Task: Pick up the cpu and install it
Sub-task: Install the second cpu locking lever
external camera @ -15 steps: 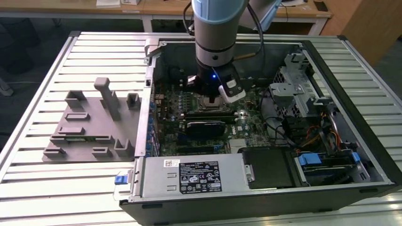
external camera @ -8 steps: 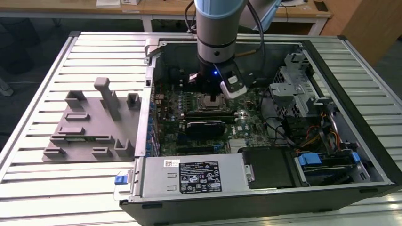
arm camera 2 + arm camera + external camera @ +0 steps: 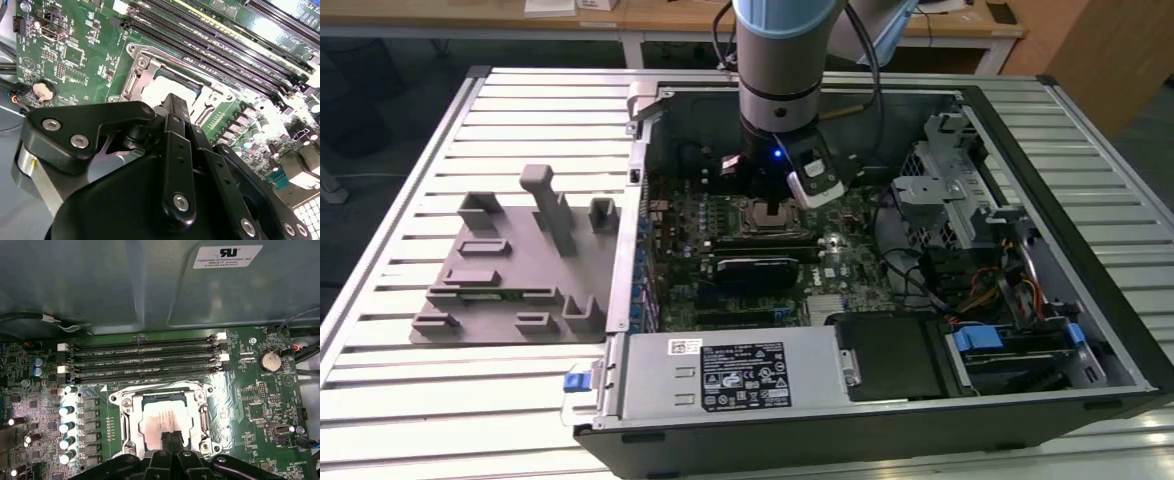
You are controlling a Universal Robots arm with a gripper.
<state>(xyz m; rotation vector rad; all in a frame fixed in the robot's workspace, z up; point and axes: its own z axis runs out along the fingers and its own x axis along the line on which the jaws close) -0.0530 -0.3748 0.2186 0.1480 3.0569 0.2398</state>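
The arm (image 3: 777,60) reaches straight down into the open computer case (image 3: 881,260), which lies on its side on a slatted metal surface (image 3: 414,390). In the exterior view the hand (image 3: 771,205) hangs directly over the motherboard (image 3: 761,250), just above the socket (image 3: 770,215).

In the first wrist view the cpu (image 3: 162,421) lies flat inside the metal socket frame (image 3: 162,422), its pale silver top facing up and the frame bordering it on all sides. The two black fingertips (image 3: 166,440) stand pressed side by side with no gap visible between them, so the hand (image 3: 172,440) is clenched and carries nothing. Its tips sit over the edge of the chip at about 6 o'clock from the chip's centre; whether they touch the metal top or hover just above it cannot be told.

In the second wrist view the black linkage of the hand (image 3: 175,107) fills the foreground, with the cpu (image 3: 180,80) and socket (image 3: 165,82) partly covered behind the fingers (image 3: 176,107).

At 12 o'clock from the socket in the first wrist view run four memory slots (image 3: 142,357), and a coin battery (image 3: 270,361) sits at about 2 o'clock. In the exterior view a grey holder block (image 3: 514,265) rests on the surface at 9 o'clock from the case, well apart from the hand.
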